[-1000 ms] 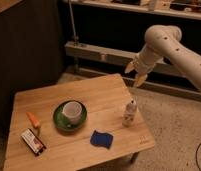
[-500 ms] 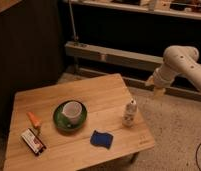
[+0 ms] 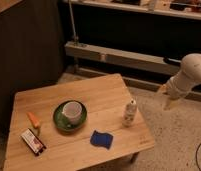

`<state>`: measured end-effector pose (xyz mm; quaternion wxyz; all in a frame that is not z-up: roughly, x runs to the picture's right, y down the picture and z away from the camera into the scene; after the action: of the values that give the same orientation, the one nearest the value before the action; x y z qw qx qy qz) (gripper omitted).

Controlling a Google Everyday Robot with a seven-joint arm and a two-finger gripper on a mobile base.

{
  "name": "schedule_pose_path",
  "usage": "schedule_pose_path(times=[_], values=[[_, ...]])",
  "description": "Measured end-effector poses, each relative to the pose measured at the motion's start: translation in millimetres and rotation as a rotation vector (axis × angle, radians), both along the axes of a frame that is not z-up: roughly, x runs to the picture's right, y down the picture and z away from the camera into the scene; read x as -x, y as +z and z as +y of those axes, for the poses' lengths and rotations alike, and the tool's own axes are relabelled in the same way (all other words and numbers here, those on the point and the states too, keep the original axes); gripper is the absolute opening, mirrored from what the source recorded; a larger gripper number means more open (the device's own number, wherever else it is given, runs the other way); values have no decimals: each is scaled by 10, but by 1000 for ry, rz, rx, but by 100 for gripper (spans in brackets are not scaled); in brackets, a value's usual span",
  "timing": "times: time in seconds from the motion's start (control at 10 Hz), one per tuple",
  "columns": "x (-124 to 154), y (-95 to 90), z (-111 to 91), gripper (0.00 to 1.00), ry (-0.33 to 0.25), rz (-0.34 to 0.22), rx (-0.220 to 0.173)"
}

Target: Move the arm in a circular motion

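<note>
**Tabletop** [image 3: 94, 95]: wooden, at centre-left of the frame. A green saucer [image 3: 58, 119] with a white cup [image 3: 71, 111], a blue cloth [image 3: 100, 139] and a small white bottle [image 3: 129, 112] are carried on it.

**Arm** [image 3: 190, 75]: cream-white, seen at the right edge and held off the tabletop's right side, above the floor. The step is judged to be partway round the circular motion. A smooth curved path is called for next, with the bottle kept clear.

**Gripper** [image 3: 166, 98]: pointed down and left, to the right of the bottle and apart from it. Nothing is seen held or touched. How far open it is cannot be told.
</note>
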<state>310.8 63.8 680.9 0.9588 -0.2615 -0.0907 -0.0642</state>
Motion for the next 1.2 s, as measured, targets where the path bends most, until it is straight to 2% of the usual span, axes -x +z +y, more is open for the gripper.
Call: schedule_pose_path(times=[0.1, 0.4, 0.5, 0.6, 0.7, 0.9, 1.0, 1.2], values=[[161, -156, 45, 60, -25, -17, -3], [953, -810, 148, 60, -136, -97, -5], [1202, -1045, 167, 60, -181, -134, -6], [1584, -1286, 132, 60, -229, -189, -15], [1877, -1445, 73, 60, -264, -228, -24], [2397, -1663, -108, 60, -314, -291, -56], [2571, -1702, -187, 60, -318, -309, -71], [2691, -1631, -329, 60, -327, -343, -103]])
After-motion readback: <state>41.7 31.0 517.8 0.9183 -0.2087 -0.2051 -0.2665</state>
